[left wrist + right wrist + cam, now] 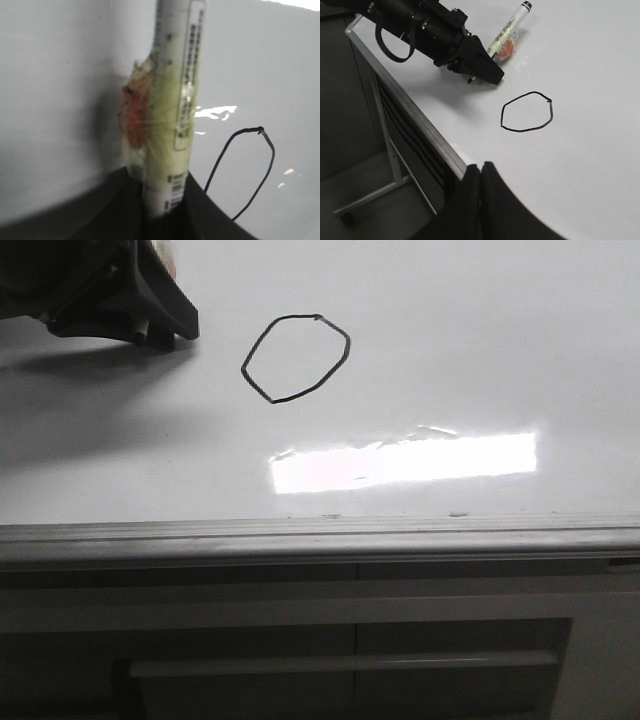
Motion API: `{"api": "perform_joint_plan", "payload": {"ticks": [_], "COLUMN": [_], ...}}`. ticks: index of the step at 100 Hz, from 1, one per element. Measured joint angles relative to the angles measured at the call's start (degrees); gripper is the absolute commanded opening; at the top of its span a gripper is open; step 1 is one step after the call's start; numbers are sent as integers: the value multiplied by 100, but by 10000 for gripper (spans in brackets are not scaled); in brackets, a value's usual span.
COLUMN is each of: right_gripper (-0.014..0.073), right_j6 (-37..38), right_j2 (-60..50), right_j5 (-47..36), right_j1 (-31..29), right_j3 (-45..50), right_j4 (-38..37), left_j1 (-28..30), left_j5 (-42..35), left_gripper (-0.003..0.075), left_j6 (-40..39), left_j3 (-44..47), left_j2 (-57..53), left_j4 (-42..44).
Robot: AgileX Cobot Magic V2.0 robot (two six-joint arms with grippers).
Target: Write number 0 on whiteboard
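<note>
The number 0 (296, 358) sat closed on the whiteboard (480, 350). At its nine o'clock the left gripper (482, 72) clamped the marker (512, 25); the right gripper (480, 180) was pinched empty. A dragging tip could smear the loop.

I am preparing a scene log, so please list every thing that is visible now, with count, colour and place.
number 0: one, black closed loop, drawn on the whiteboard, to the right of the left end effector in the front view.
whiteboard: one, glossy white, flat, fills most of the scene; a bright glare patch lies below the loop.
edge rail: one, grey, along the near edge of the whiteboard.
cabinet: one, grey, below the rail.
marker: one, white with a black end and tape around it, held by the left end effector.
left end effector: one, black, shut on the marker.
right end effector: one, black, shut, off the board near its edge.
</note>
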Motion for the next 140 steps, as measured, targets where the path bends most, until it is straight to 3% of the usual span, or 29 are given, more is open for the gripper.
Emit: {"api": "perform_joint_plan", "payload": {"ticks": [113,123,140], "right_gripper": [-68,-68,-68], "right_j6": [5,5,5], "right_j2": [0,0,0], "right_j5": [52,61,61], "right_j1": [0,0,0], "right_j3": [0,0,0], "right_j4": [42,45,90], "left_j1": [-160,-160,-193], "left_j5": [205,247,316], "left_gripper": [-15,66,345], "left_j6": [0,0,0], "left_j3": [235,235,235], "left_j2": [-61,-61,-68], "left_j4": [-88,-97,-140]}}
